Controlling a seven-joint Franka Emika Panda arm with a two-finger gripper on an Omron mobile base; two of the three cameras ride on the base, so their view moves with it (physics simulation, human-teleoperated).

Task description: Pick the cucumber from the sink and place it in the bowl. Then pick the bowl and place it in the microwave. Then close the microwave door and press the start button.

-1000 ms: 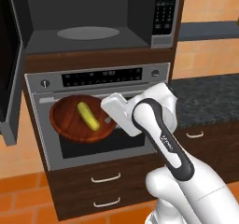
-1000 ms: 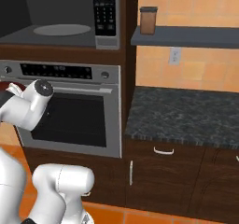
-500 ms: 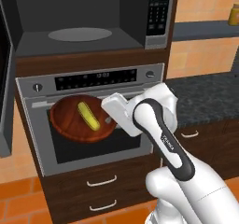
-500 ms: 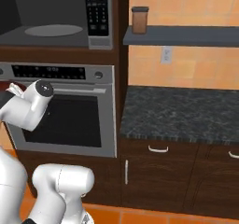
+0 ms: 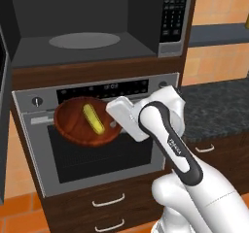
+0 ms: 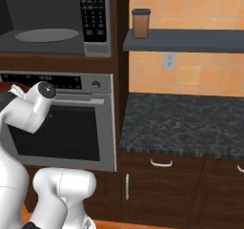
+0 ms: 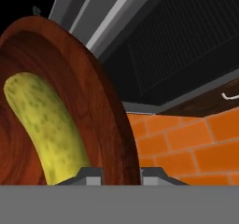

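gripper (image 7: pixel 117 174) pinched tight on the bowl (image 5: pixel 78 125) rim, cucumber (image 5: pixel 93 118) lying inside, held in front of the wall oven (image 5: pixel 107 164), below the open microwave (image 5: pixel 92 28).

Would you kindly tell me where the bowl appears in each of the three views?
Left base view: bowl at left centre, before the wall oven.
Right base view: a sliver of its rim at the left edge.
Hand view: its rim fills the left half.
Shared landmark: the wall oven.
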